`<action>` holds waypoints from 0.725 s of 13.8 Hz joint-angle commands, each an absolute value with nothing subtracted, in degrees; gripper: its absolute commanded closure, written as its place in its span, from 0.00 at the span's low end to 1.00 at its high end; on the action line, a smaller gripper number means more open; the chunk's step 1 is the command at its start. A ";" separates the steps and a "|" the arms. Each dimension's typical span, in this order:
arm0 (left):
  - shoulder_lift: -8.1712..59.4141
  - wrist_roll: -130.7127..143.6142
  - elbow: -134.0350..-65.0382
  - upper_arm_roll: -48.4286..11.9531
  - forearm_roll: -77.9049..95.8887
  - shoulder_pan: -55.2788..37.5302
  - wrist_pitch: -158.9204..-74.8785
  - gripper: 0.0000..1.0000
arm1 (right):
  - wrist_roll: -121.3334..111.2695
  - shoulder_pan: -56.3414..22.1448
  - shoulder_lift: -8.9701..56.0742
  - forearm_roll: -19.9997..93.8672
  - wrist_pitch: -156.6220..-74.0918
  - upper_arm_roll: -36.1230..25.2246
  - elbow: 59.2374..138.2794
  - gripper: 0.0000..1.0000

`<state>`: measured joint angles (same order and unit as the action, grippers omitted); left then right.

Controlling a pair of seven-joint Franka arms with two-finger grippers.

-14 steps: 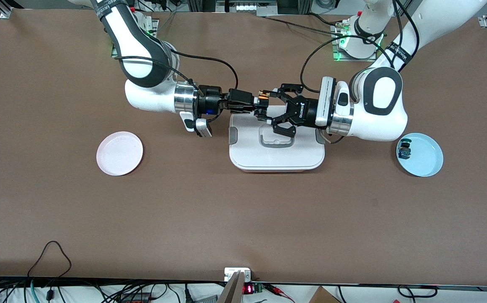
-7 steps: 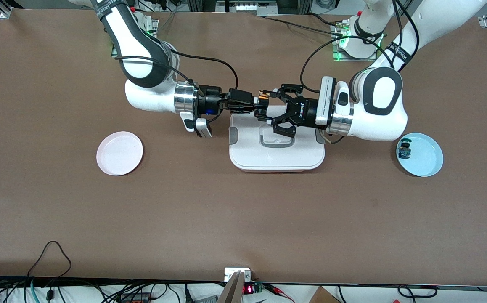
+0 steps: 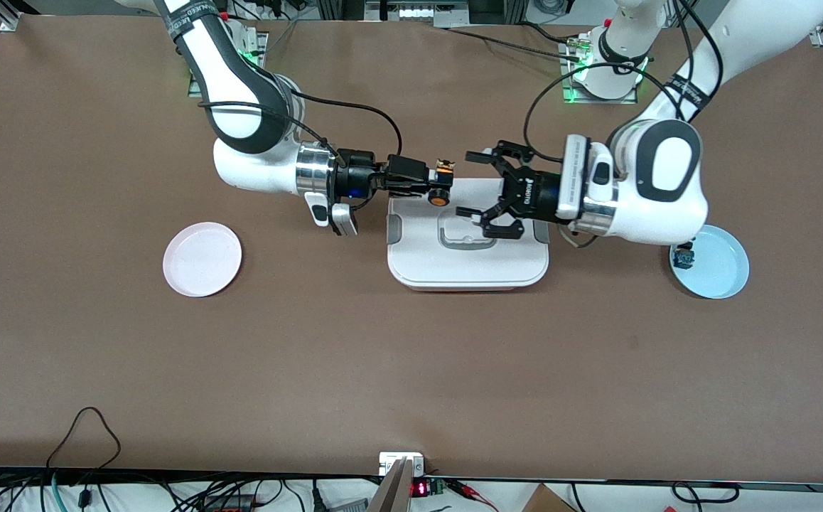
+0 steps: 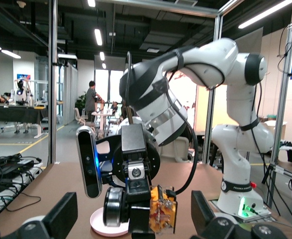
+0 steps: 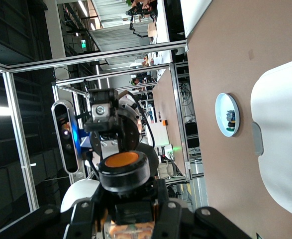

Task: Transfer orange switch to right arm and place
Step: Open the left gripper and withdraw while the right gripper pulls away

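Above the edge of a white rectangular lidded container [image 3: 467, 245] at the middle of the brown desk [image 3: 411, 355], two white robot arms meet tip to tip. Reaching in from the right arm's end of the desk, the right arm [image 3: 248, 114] carries a slim black block-like right gripper [image 3: 437, 183] whose fingers are pressed together on the orange switch [image 3: 440, 197], a tiny part with a black body and a round orange cap. The switch hangs in the air over the container's edge nearest the robot bases, its orange cap turned toward the front camera. From the right wrist view the cap [image 5: 122, 160] shows as an orange disc inside a black ring, sitting at the gripper's tip.

Facing it, the black claw-like left gripper [image 3: 477, 183] on the left arm [image 3: 660, 178] hangs over the same container, just beside the switch but apart from it. Its linked fingers [image 3: 473, 154] are spread wide and hold nothing. From the left wrist view the two spread fingertips [image 4: 61, 214] frame the right gripper and the switch's orange-brown underside [image 4: 161, 216].

Toward the right arm's end of the desk lies an empty round pale pink plate [image 3: 202, 259]. Toward the left arm's end lies a round light blue plate [image 3: 717, 274], partly covered by the left arm, with a small dark part with a blue-green cap [image 3: 682, 255] resting on it.
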<state>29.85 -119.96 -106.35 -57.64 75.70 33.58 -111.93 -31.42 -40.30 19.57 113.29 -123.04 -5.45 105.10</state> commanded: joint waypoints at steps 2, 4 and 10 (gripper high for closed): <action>30.32 -120.41 -106.00 -56.17 75.25 38.23 -103.83 0.00 | -33.13 -39.90 18.81 113.47 -123.31 -5.80 104.94 1.00; 30.24 -118.76 -105.12 -53.01 70.86 38.93 -98.99 0.00 | -33.13 -39.03 18.20 113.38 -123.22 -5.89 105.90 1.00; 29.88 -103.04 -91.17 -52.30 44.53 43.15 -88.00 0.00 | -35.51 -32.62 13.54 105.84 -117.18 -5.98 113.99 1.00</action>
